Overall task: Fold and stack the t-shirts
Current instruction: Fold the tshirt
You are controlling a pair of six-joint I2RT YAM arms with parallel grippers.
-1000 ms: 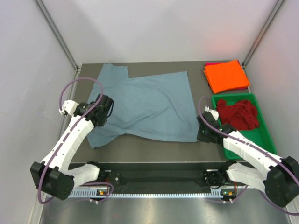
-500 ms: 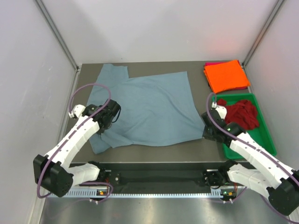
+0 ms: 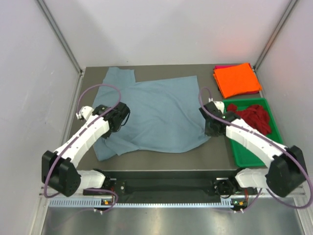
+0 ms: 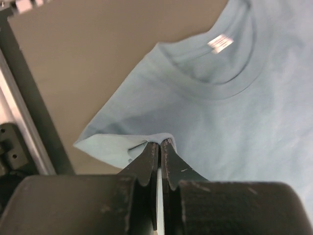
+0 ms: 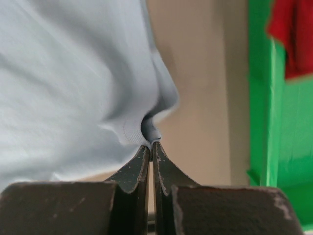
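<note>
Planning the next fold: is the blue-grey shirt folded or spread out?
Spread out, not folded: the blue-grey shirt lies open across the table; left tool and right tool pinch its edges.

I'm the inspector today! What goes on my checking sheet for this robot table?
Surface: grey table, partly covered by cloth.
Job's things: blue-grey t-shirt spread out; orange t-shirt folded on top of the magenta-pink t-shirt in the far right corner; dark red t-shirt crumpled in the green tray.
Clutter: nothing seen.
Grippers: left jaws shut on a fold at the blue-grey t-shirt's left side; right jaws shut on its right edge.
Cables: left purple cable and right purple cable each loop above a wrist.
Surroundings: white walls on three sides; metal rail along the near edge.
</note>
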